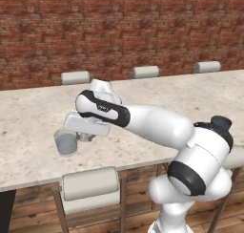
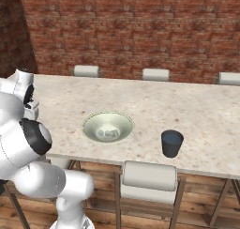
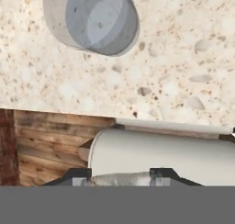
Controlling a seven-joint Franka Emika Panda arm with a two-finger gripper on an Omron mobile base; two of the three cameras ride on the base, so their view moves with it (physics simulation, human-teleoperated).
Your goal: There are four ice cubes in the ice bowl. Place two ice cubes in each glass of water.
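My gripper (image 1: 85, 137) hangs just above the counter, right beside the see-through blue-grey glass of water (image 1: 66, 142). In the hand view its dark fingertips (image 3: 167, 175) are shut on a pale grey ice cube (image 3: 114, 179). From there the same glass (image 3: 98, 19) lies ahead at the top, apart from the gripper. The ice bowl (image 2: 93, 122), wide and greenish-cream, sits near the counter's front with pale ice cubes (image 2: 108, 134) lying at its bottom. The dark navy glass of water (image 2: 172, 143) stands to the right of the bowl.
The speckled stone counter (image 1: 28, 112) has its front edge close under the hand. A white chair (image 1: 90, 184) is tucked below it, and another chair (image 2: 149, 175) sits under the bowl's side. Several stools (image 1: 146, 71) line the far edge before a brick wall.
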